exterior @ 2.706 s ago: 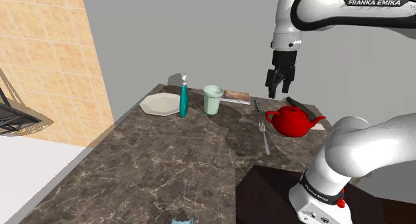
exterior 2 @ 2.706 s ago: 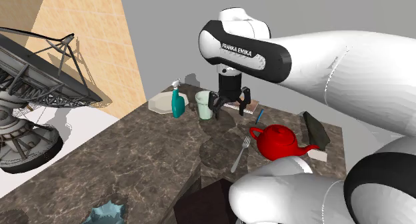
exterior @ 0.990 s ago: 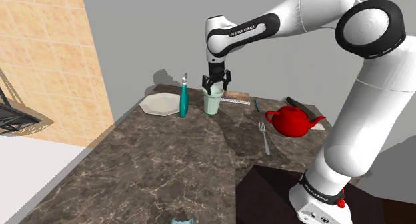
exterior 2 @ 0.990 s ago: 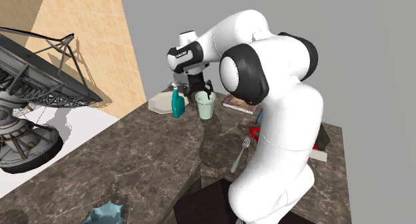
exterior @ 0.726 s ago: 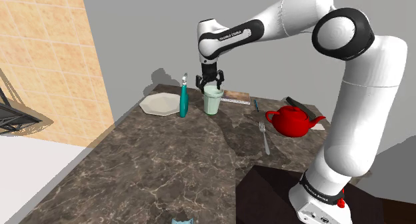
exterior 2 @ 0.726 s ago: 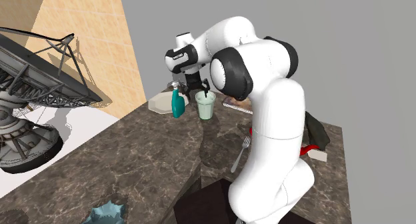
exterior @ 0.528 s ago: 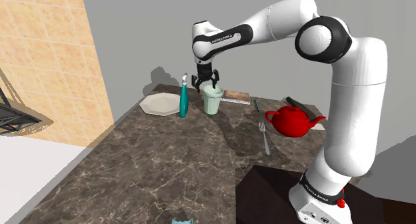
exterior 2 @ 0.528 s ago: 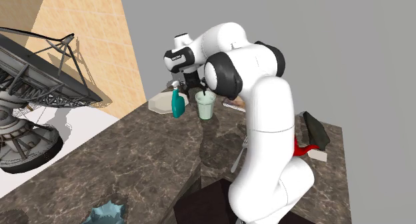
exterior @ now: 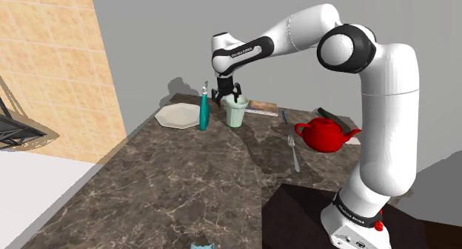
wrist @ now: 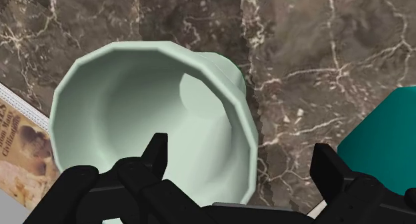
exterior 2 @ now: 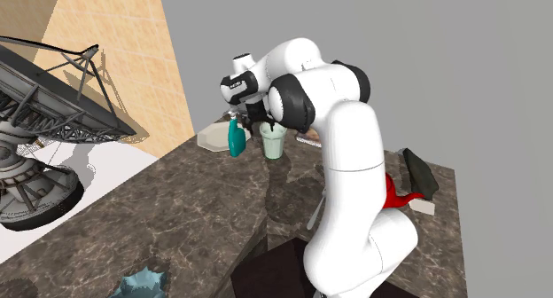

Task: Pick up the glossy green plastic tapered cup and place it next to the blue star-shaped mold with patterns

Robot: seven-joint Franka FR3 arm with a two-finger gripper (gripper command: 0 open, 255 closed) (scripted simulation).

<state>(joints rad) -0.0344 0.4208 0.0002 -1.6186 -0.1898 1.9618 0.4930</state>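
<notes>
Black two-finger gripper [wrist: 241, 148] wide open, holding nothing. It straddles one side wall of the pale green glossy tapered cup [wrist: 133, 103]: one finger inside, one outside. Looks like setup for a rim pinch. Teal spray bottle [wrist: 390, 133] just beside the outer finger, so clearance is tight. Blue star-shaped mold [exterior 2: 142, 283] well apart from the gripper, across the dark marble counter [exterior: 185, 188].

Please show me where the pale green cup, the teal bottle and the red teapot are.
pale green cup [exterior: 236, 114], shoulder view, on the middle of its side wall.
teal bottle [exterior: 203, 115], shoulder view, on its body.
red teapot [exterior: 323, 135], shoulder view, on its round belly.
</notes>
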